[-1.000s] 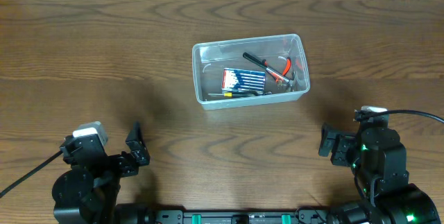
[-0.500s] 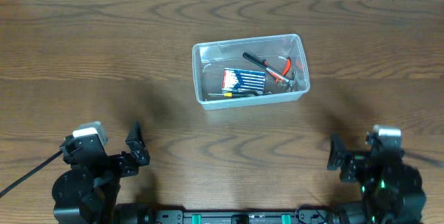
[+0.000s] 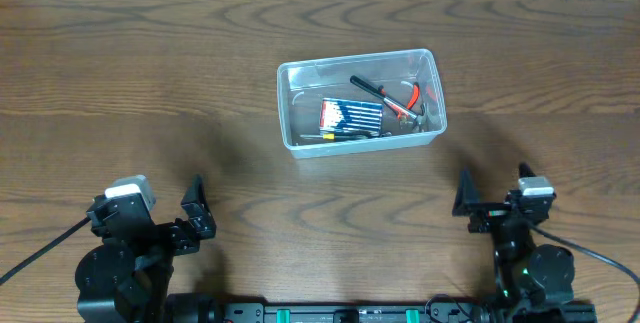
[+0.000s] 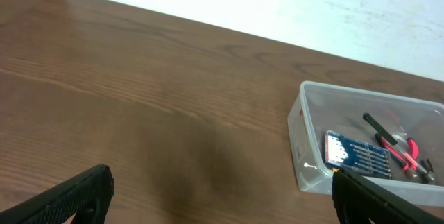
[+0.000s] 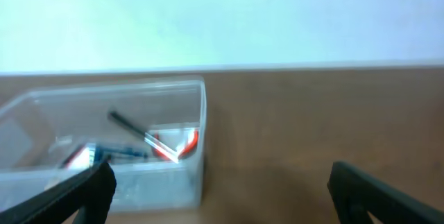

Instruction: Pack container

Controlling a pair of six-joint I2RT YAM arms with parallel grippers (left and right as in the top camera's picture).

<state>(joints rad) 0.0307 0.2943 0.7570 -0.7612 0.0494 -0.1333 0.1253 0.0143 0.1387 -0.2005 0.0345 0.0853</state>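
Both open and empty, left hand and right hand sit well short of the container.

— How is the black two-finger left gripper set?
— Jaws wide apart, one dark finger at each lower corner of its wrist view. Behind the jaws, the left arm sits folded low over its base.
— And the black right gripper?
— Much the same: jaws spread, both fingers level, with the right arm tucked close behind them.
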